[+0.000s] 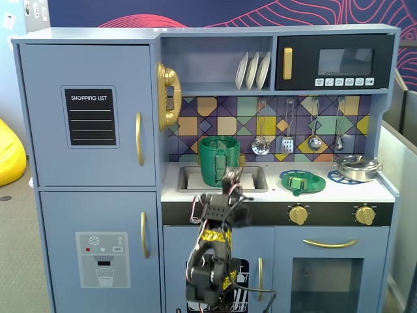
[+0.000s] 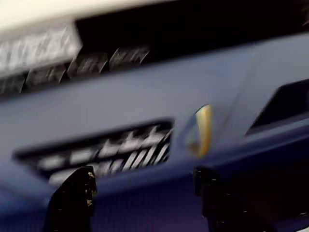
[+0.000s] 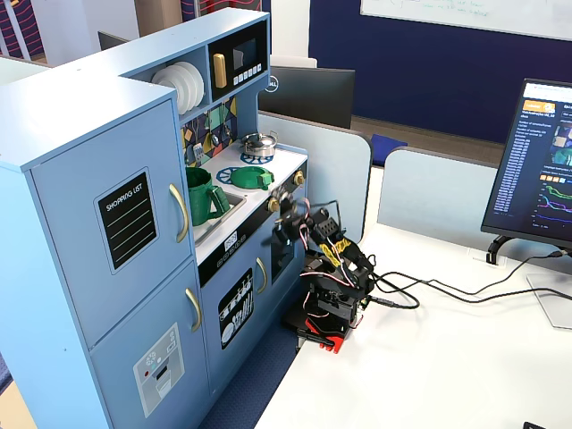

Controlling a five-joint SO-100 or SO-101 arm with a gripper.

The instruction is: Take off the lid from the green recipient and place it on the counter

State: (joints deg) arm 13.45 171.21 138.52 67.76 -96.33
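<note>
- Task stage, judged from the layout: the flat round green plastic lid with its small raised block handle (image 1: 302, 182) already lies on the white printed counter of the toy kitchen (image 1: 329, 190), right of centre in a fixed view. It rests over a blue burner ring, well apart from the tall dark-green plastic recipient (image 1: 218, 161).
- The recipient stands open-topped in the recessed sink, centre of that frame. In the other fixed view it sits left of centre (image 3: 203, 196), with the lid (image 3: 253, 177) just beyond it towards the silver metal pan (image 3: 259, 142).
- The removal and placement therefore look complete. What remains, by judgement, is only for the arm to draw clear of the kitchen front without brushing the gold knobs (image 1: 298, 214).
- Jaws: the black two-finger gripper (image 1: 232, 178) points upward at the counter edge, in front of the sink.
- The blurred wrist view shows the gripper (image 2: 140, 203) along the bottom of the frame, its two dark fingers spread widely with only the blue cabinet front between them. It is released, holding nothing and touching nothing visible.
</note>
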